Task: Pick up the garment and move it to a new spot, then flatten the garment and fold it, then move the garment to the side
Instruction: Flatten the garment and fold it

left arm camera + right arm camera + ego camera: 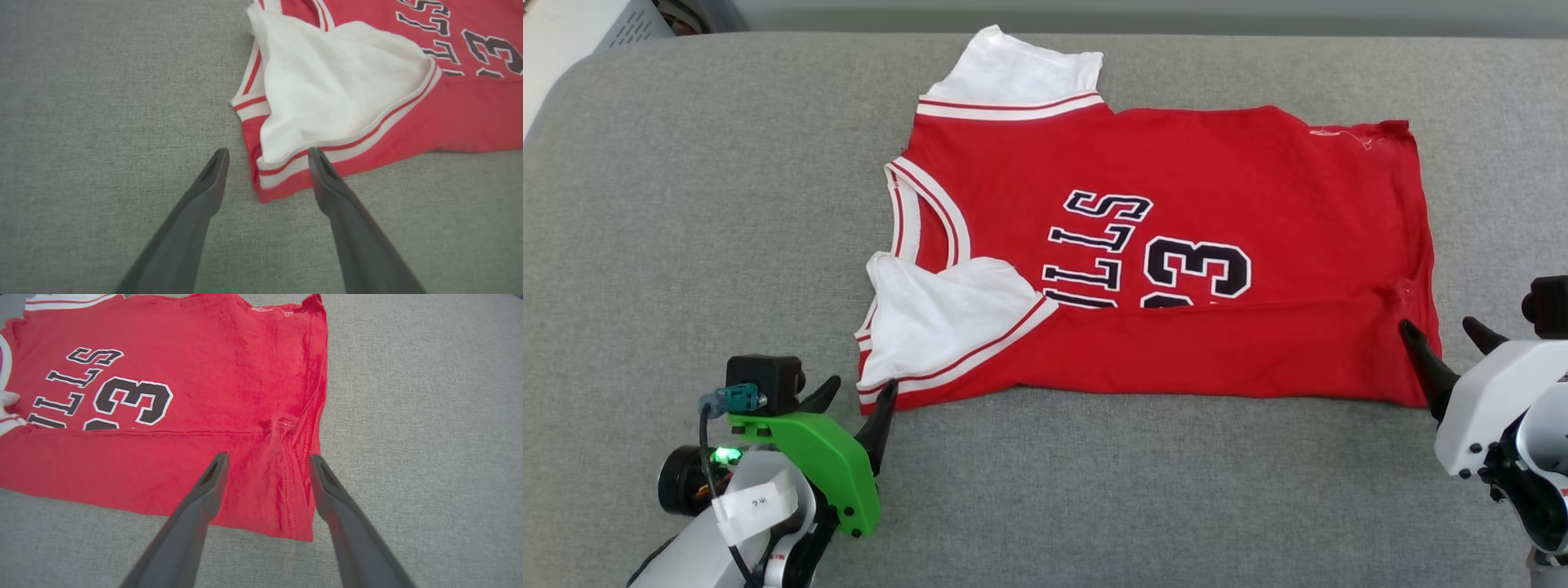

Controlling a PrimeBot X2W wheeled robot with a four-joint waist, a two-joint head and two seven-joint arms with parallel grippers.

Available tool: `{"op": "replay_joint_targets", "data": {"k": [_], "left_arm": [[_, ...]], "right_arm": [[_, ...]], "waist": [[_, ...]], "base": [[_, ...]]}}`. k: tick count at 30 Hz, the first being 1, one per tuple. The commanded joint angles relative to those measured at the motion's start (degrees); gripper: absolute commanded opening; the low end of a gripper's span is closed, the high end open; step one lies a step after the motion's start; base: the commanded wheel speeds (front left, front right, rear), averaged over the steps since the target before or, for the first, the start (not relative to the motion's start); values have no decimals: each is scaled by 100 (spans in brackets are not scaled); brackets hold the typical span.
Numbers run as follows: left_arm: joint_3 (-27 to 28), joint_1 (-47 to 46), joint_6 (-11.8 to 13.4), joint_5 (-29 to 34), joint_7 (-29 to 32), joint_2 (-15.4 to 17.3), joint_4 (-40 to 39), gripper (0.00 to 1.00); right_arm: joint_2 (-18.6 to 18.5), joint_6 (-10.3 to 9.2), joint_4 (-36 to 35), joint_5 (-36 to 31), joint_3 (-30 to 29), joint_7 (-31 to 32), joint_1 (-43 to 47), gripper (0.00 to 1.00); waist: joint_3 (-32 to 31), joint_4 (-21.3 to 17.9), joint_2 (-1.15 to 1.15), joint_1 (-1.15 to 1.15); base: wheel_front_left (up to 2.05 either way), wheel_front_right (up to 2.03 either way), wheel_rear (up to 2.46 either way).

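Note:
The garment (1176,245) is a red jersey shirt with white sleeves and black lettering. It lies spread on the grey surface, collar to the left, with its near long edge folded over the front and the near white sleeve (939,318) turned onto the chest. My left gripper (859,394) stands open at the shirt's near left corner (265,188), nothing between its fingers. My right gripper (1441,330) is open at the near right hem corner (286,498), its fingers above the red cloth and holding nothing.
The grey padded surface (686,229) stretches wide to the left of the shirt and in front of it. Its rounded far left corner borders a pale object (572,33) beyond the edge. A narrower strip of grey lies right of the hem (429,416).

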Motion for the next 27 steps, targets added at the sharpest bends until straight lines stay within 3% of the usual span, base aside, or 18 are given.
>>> {"op": "replay_joint_targets", "data": {"k": [1, 7, 14, 16, 19, 27], "left_arm": [[-15, 11, 66, -19, 78, 38, -5, 100], [18, -106, 423, 78, 278, 68, 161, 100], [-163, -112, 370, 50, 550, 54, 437, 100], [-283, -74, 337, 19, 773, 71, 514, 0], [-409, -73, 239, -13, 916, 33, 567, 0], [-300, -73, 180, 57, 377, -64, 252, 0]], "right_arm": [[14, -3, -71, -38, -7, 25, 37, 100], [51, -3, -140, 6, 57, 39, -6, 100], [-22, -3, -59, -12, 157, -12, 9, 100], [-30, -3, -44, -20, 154, -46, -5, 100], [-74, -3, -16, -67, 138, -72, 1, 100], [-228, -3, 169, -212, 87, 8, 36, 100]], "waist": [[96, -55, 68, 0], [276, -162, 68, 0], [354, -229, 68, 0], [331, -236, 68, 0], [265, -221, 68, 0], [20, -76, 68, 0]], "base": [[0, 0, 0], [0, 0, 0], [0, 0, 0], [0, 0, 0], [0, 0, 0], [0, 0, 0]]}}
